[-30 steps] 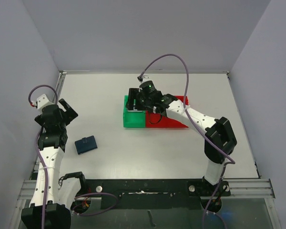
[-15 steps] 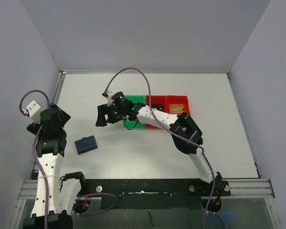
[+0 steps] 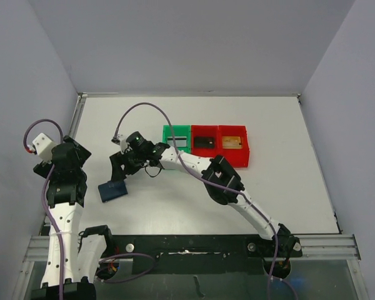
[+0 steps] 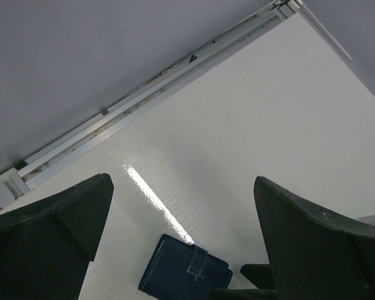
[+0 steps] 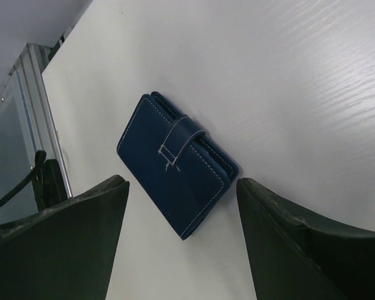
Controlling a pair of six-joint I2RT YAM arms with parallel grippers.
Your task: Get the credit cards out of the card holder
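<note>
white table (image 3: 287, 181) first. the right gripper (image 3: 120, 170) hangs partly open and empty just over the shut navy card holder (image 3: 112, 190). the left gripper (image 4: 182, 187) gapes empty. the credit cards (image 3: 205, 141) lie in the green bin (image 3: 165, 139) and red bins (image 3: 245, 151), their print too small to read.

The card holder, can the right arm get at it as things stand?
Probably yes: the right gripper hangs open just by the card holder, which lies shut on bare table with nothing between them.

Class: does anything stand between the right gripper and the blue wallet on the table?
Nothing visible does. The right gripper hangs open right beside the closed wallet, and only the table shows around the wallet.
</note>
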